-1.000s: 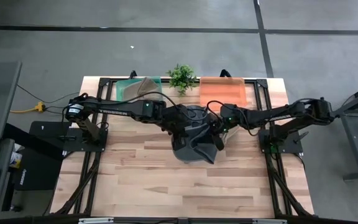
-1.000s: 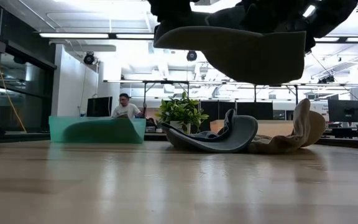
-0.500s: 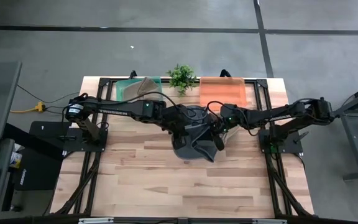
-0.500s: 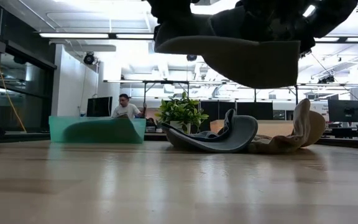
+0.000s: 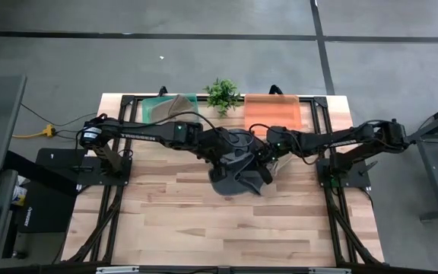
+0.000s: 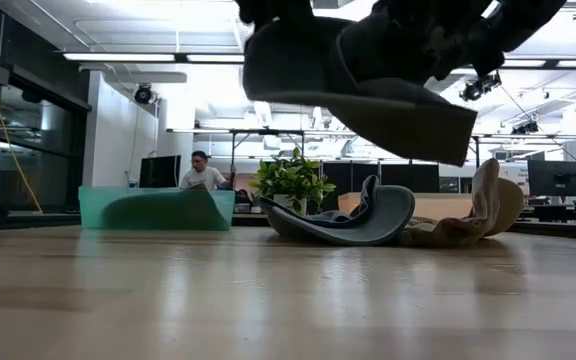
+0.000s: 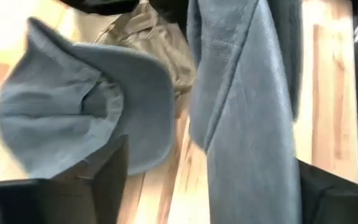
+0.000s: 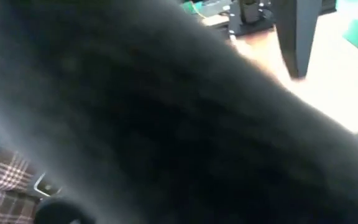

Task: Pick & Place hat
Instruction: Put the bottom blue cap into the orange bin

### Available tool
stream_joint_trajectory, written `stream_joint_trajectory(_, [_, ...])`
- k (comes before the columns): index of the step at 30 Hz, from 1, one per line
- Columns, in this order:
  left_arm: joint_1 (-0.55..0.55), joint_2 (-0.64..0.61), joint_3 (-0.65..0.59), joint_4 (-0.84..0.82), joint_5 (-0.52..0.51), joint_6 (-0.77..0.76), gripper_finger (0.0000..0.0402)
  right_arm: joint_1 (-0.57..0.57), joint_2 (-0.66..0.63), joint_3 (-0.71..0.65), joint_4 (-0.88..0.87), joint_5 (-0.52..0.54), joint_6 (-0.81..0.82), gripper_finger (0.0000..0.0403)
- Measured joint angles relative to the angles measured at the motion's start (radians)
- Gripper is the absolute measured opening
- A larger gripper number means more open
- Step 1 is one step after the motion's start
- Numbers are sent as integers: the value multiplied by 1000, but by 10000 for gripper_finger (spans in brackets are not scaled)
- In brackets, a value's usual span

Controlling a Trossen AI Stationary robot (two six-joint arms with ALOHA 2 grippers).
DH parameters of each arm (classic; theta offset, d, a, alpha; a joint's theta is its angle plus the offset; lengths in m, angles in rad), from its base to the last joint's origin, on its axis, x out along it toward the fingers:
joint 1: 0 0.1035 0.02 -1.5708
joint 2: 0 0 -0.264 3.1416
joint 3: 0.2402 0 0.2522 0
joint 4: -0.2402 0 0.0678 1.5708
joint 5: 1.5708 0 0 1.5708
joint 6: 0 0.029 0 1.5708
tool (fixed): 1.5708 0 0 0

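Observation:
A dark grey hat [image 5: 234,175] hangs above the middle of the table, and the low view shows it [image 6: 368,80] tilted, with its right end lowest. My right gripper [image 5: 266,156] is shut on the hat's right side. Dark cloth [image 8: 166,112] fills the right wrist view. My left gripper [image 5: 217,156] is at the hat's left side and stands open. A fold of the hat [image 7: 247,112] hangs between its two spread fingers [image 7: 114,174]. A second grey hat [image 6: 353,222] and a tan hat [image 6: 478,210] lie on the table below. My left gripper has its fingers on either side of the hanging fold; I cannot tell whether they touch it. My right gripper is shut on the hat's right side [image 5: 258,161], coming level from the table's right. The cloth itself hides the place of contact. The hat hangs clear of the table, tilted.
A teal bin [image 5: 169,106] stands at the far left, an orange bin [image 5: 272,110] at the far right, and a small plant [image 5: 223,95] between them. A person [image 6: 203,172] sits in the room behind. The near half of the table [image 5: 219,228] is bare wood.
The held hat has tipped. Its brim was nearly level a second ago and now slopes down toward the table's right. The hat stays clear of the table and has drifted slightly toward the left edge.

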Motion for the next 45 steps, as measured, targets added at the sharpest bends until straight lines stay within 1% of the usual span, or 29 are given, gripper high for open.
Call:
stream_joint_trajectory(2, [0,-7,51,-41,-26,-22,317,0,0,0,-15,28,10,1])
stream_joint_trajectory(4, [0,-8,111,-123,-57,-58,328,0,0,0,-24,40,24,1])
stream_joint_trajectory(9, [0,-9,255,-336,-92,-107,330,0,0,0,-49,80,68,1])
stream_joint_trajectory(13, [1,-17,270,-424,-79,-149,323,0,-1,0,-53,86,122,0])
stream_joint_trajectory(17, [2,-63,230,-411,-7,-193,312,0,-16,0,-78,102,168,0])
stream_joint_trajectory(19, [3,-96,186,-405,34,-218,304,0,-35,9,-131,132,174,0])
stream_joint_trajectory(21, [10,-130,131,-317,72,-243,295,0,-60,28,-211,157,168,0])
stream_joint_trajectory(24, [22,-232,0,-256,88,-290,282,0,-105,74,-326,186,158,0])
stream_joint_trajectory(26, [35,-305,-97,-107,88,-324,274,0,-135,106,-396,197,157,0])
stream_joint_trajectory(28, [48,-397,-221,-57,96,-370,267,-2,-156,139,-465,211,161,0])
stream_joint_trajectory(29, [53,-431,-275,-3,107,-396,265,-4,-167,153,-499,215,165,0])
stream_joint_trajectory(30, [59,-463,-324,91,111,-420,263,-8,-177,166,-530,217,169,0])
stream_joint_trajectory(31, [62,-501,-376,155,111,-443,261,-10,-181,178,-554,217,177,0])
stream_joint_trajectory(33, [62,-579,-471,174,108,-485,260,-16,-195,205,-592,228,193,0])
stream_joint_trajectory(35, [58,-634,-534,283,89,-521,260,-17,-199,227,-629,243,201,0])
stream_joint_trajectory(37, [59,-695,-606,273,72,-554,260,-19,-200,258,-656,252,210,0])
stream_joint_trajectory(39, [59,-744,-669,351,57,-592,260,-21,-199,300,-703,256,209,0])
stream_joint_trajectory(41, [59,-804,-743,374,50,-622,260,-21,-196,348,-743,271,208,0])
stream_joint_trajectory(43, [59,-853,-796,439,40,-645,260,-21,-195,404,-795,294,202,0])
stream_joint_trajectory(45, [59,-905,-847,419,29,-663,259,-23,-192,459,-853,309,199,0])
